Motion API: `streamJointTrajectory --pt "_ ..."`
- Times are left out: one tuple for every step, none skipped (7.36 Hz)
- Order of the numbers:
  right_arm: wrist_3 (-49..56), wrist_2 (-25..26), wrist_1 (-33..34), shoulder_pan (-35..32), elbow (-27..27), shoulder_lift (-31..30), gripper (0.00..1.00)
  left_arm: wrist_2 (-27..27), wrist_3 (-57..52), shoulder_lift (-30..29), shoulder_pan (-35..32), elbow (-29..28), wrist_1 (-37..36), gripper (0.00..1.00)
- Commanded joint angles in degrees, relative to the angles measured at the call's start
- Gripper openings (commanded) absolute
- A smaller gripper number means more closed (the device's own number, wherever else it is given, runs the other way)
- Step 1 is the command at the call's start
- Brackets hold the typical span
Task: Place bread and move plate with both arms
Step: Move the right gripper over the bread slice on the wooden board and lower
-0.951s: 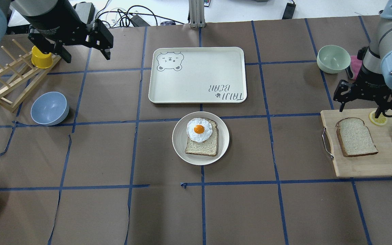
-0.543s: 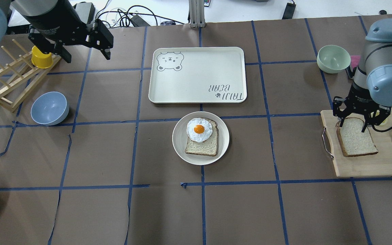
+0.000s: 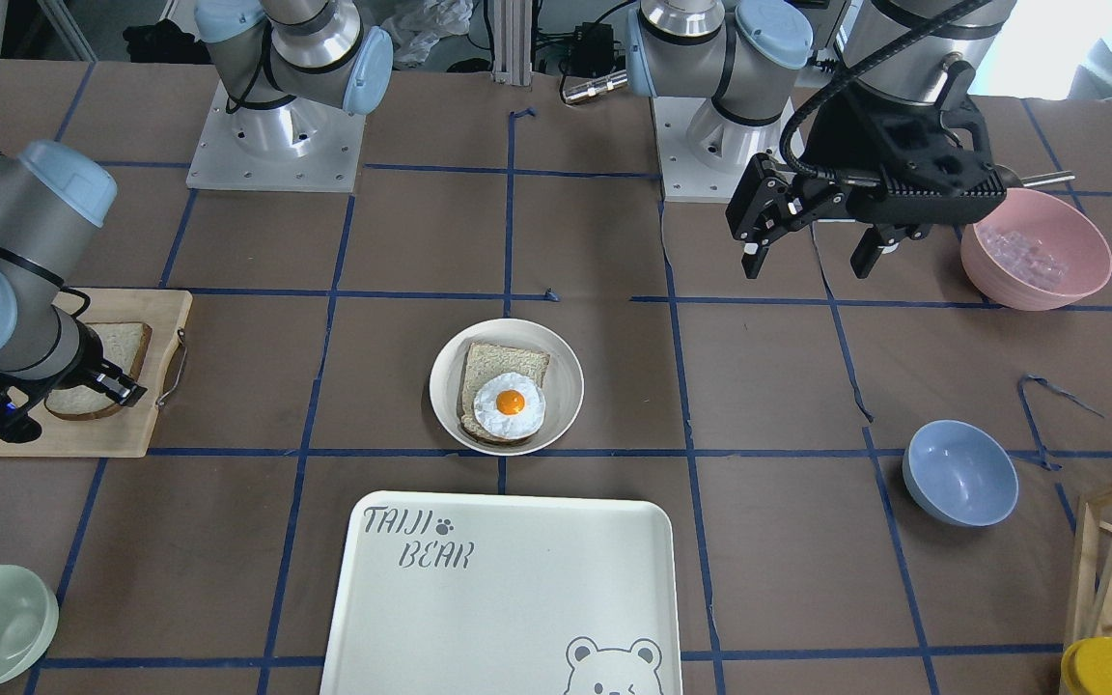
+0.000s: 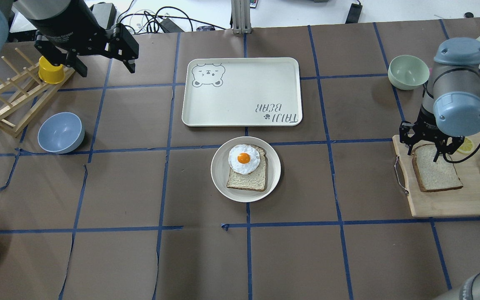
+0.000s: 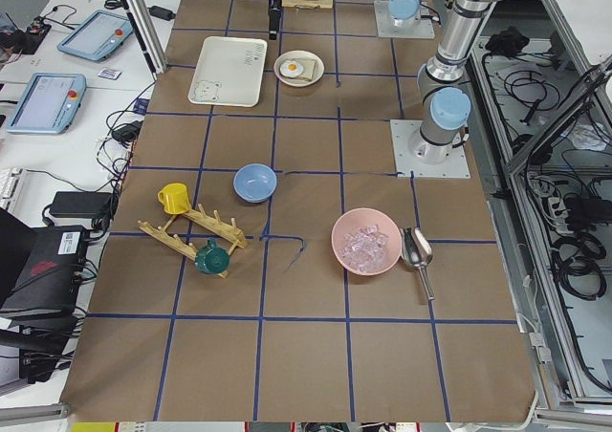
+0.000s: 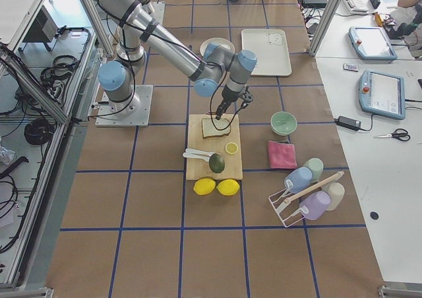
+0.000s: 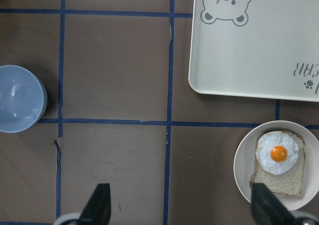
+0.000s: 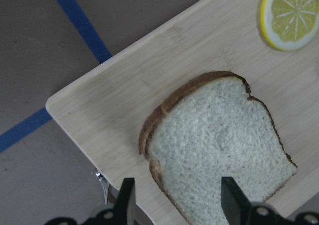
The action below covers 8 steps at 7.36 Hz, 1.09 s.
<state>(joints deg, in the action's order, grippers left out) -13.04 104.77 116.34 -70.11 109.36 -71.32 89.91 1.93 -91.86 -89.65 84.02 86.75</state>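
- The right gripper (image 4: 423, 155) hangs low over a wooden cutting board (image 4: 444, 204), its two black fingers spread apart and holding nothing.
- The bread (image 4: 438, 171) lies flat on that board, directly beneath this gripper. Its domed end sits under the fingers, and its long axis runs from there toward the robot's side of the table, slightly slanted.
- In the wrist view, one finger (image 8: 127, 200) is over bare board just beside the crust and the other is above the slice's pale face. Whether either touches the bread cannot be told.
- A lemon slice (image 8: 291, 16) lies near the gripper, beyond the bread.
- The plate (image 4: 219, 175) – carrying egg‑topped toast (image 4: 246, 168) – sits mid‑table, well apart from both grippers.
- The left gripper (image 4: 106, 68) hovers high, its fingers wide apart and empty.
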Motion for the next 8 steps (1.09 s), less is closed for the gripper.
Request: streamJointTrajectory --pt "-0.06 -0.1 2.39 -0.03 0.06 1.61 0.66 0.0 0.0 0.01 0.0 0.0 0.0 1.0" --pt "-0.05 0.17 3.8 -0.03 0.06 2.14 0.64 0.0 0.0 0.01 0.0 0.0 0.0 1.0" --pt "-0.14 0.26 3.98 0.06 0.06 2.5 0.62 0.0 0.0 0.01 0.0 0.0 0.0 1.0" --pt "-0.14 0.08 3.99 0.06 -0.03 2.5 0.62 0.0 0.0 0.01 0.0 0.0 0.0 1.0" --pt "-0.14 0.08 3.99 0.06 -0.03 2.5 0.62 0.0 0.0 0.01 0.0 0.0 0.0 1.0" --pt "-0.14 -0.01 3.99 -0.03 0.06 2.5 0.59 -0.09 0.0 0.01 0.0 0.0 0.0 1.0" --pt "-0.14 -0.36 3.99 -0.03 -0.03 2.5 0.4 0.0 0.0 0.01 0.0 0.0 0.0 1.0" --pt "0.03 -0.27 3.99 -0.03 -0.03 2.5 0.3 0.0 0.0 0.01 0.0 0.0 0.0 1.0"
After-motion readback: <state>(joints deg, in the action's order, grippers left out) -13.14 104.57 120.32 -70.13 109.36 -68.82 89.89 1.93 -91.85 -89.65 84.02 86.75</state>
